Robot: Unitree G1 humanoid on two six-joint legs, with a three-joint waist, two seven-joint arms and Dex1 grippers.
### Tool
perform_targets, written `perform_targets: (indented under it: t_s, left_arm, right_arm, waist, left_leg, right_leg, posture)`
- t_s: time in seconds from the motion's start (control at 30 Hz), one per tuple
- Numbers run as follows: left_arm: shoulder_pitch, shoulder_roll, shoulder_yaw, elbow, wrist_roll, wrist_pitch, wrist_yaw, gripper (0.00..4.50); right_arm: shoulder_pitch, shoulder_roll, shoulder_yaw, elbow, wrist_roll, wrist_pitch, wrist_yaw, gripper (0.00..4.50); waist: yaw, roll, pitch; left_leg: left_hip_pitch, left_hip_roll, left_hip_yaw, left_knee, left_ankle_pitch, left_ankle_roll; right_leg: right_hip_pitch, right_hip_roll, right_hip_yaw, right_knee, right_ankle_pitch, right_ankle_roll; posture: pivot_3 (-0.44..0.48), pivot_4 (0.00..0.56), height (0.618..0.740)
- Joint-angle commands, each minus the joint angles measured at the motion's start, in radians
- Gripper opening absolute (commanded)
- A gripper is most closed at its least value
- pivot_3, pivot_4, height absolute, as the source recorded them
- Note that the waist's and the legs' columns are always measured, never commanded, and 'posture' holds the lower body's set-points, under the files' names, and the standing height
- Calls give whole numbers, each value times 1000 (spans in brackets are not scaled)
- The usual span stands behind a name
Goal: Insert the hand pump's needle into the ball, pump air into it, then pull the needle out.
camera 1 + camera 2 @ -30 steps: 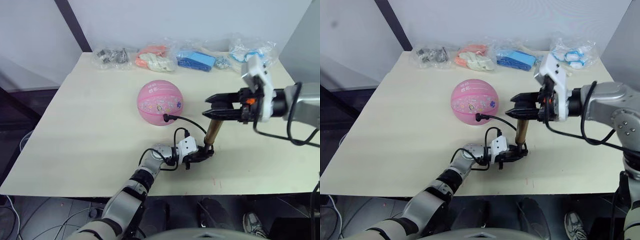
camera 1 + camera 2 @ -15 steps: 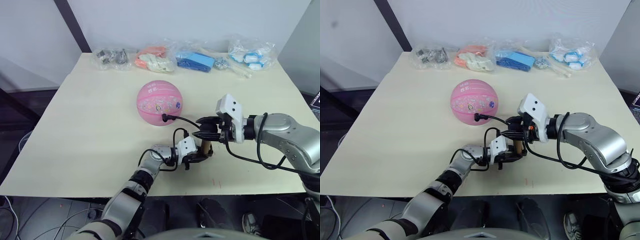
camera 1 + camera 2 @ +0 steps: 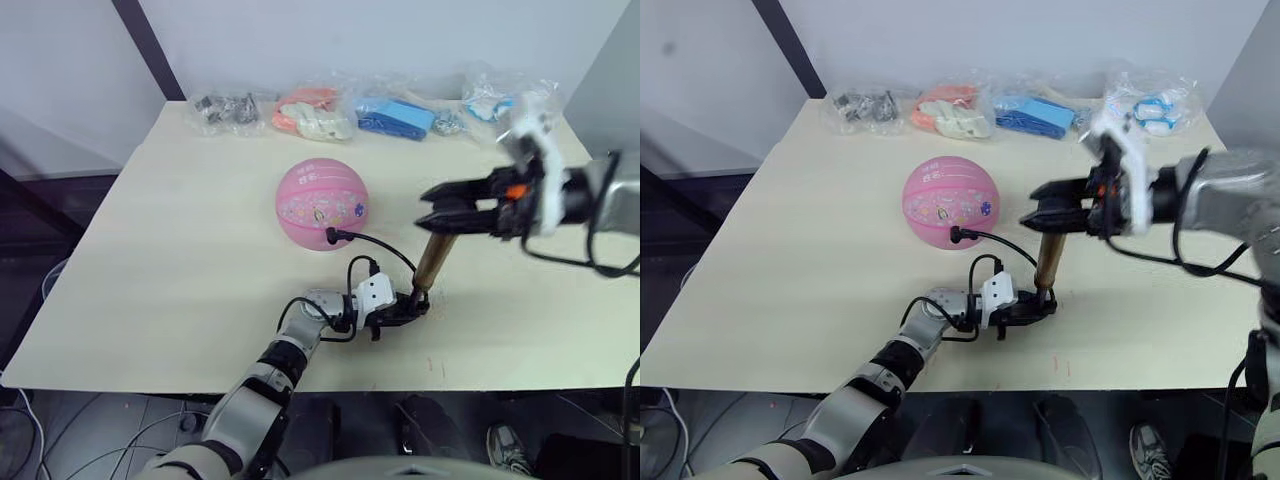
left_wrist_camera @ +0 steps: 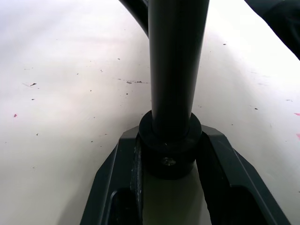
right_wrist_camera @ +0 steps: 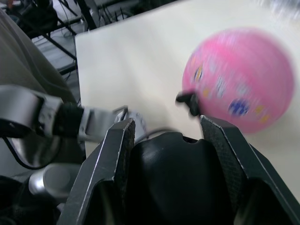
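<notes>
Left eye view: pump [image 3: 431,262] stands upright on the table [image 3: 170,260], just in front and to the right of the ball [image 3: 321,205]; its black hose [image 3: 385,249] loops from the pump base to the ball's near side, needle end apparently seated there. Left gripper [image 3: 408,306] is clenched on the pump's bottom cap, pinning it to the table. Right gripper [image 3: 437,207] is clamped on the black handle at the pump's top, handle raised, barrel exposed below. Right eye view: same layout; bags [image 3: 950,112] line the far edge, well behind the ball. Plenty of bare table left of the ball and around the pump; the near edge is close in front of the pump base, so little slack there. Left wrist view: fingers [image 4: 220,161] hug the black cap either side, grip looks snug. Right wrist view: fingers [image 5: 119,147] grip the rounded handle, ball beyond it. Risks, as I judge: an off-axis push would tilt the barrel and lever the base out of the left grip; a hard stroke could tug the hose, roll the ball or pop the needle out; base sliding toward the near edge.
</notes>
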Motion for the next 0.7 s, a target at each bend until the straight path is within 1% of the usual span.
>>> perform_targets:
  t_s: [0.03, 0.17, 0.27, 0.4, 0.5, 0.7]
  left_arm:
    - [26, 18, -7, 54, 17, 22, 5, 1117]
    - [24, 18, -6, 62, 18, 18, 6, 1117]
    - [24, 18, -7, 63, 19, 15, 7, 1117]
    - [29, 19, -8, 59, 19, 13, 8, 1117]
    - [33, 19, -8, 54, 19, 14, 8, 1117]
    - [31, 18, -8, 55, 20, 17, 9, 1117]
  right_arm:
    - [-90, -45, -61, 30, 68, 51, 20, 1740]
    - [-160, -53, -63, 70, 103, 91, 6, 1740]
    - [-159, -30, -67, 70, 120, 102, -22, 1740]
    - [-34, 22, -55, -17, 120, 70, -71, 1740]
    - [75, 50, -33, -83, 77, 8, -93, 1740]
    - [273, 86, 81, -155, -101, -172, -113, 1740]
  waist:
    - [0, 0, 0]
    - [0, 1, 0]
    - [0, 1, 1]
    - [2, -1, -1]
    - [0, -1, -2]
    - [-4, -3, -4]
  left_leg:
    - [0, 0, 0, 0, 0, 0]
    - [0, 0, 1, -1, 0, 0]
    - [-2, 0, 1, -1, 0, 0]
    - [-3, 0, 1, -1, 0, 0]
    - [-2, 0, 2, -1, 0, 0]
    - [6, 1, 3, -1, 0, 0]
  right_leg:
    - [0, 0, 0, 0, 0, 0]
    - [0, -1, 1, 0, 0, 0]
    - [-3, -1, 1, 0, 0, 0]
    - [-4, -1, 1, 1, 0, 0]
    - [-4, -1, 2, 2, 0, 0]
    - [3, 1, 2, 2, 0, 0]
  posture:
    - [0, 150, 738]
    - [0, 150, 738]
    - [0, 150, 738]
    - [0, 150, 738]
    - [0, 150, 738]
    - [0, 150, 738]
